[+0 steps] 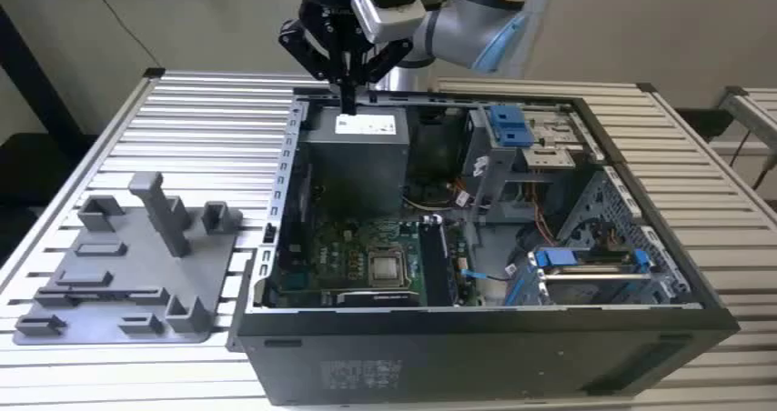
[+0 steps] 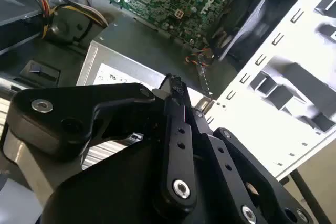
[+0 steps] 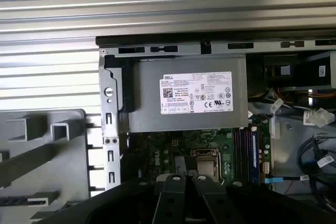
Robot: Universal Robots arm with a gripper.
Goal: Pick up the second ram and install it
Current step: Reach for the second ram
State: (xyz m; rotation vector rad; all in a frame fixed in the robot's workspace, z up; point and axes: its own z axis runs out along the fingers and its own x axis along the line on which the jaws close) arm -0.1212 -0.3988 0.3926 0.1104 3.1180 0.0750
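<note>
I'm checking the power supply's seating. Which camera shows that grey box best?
The first wrist view: the power supply faces it squarely and unblocked. The exterior view shows it at a slant inside the case; the second wrist view shows one corner beyond the gripper.

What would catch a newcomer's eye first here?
The open computer case dominates, sitting on the slatted table with its green motherboard exposed. The gripper hangs shut above the grey power supply at the case's far end in the exterior view. A grey fixture plate with upright posts lies at the exterior view's left.
</note>
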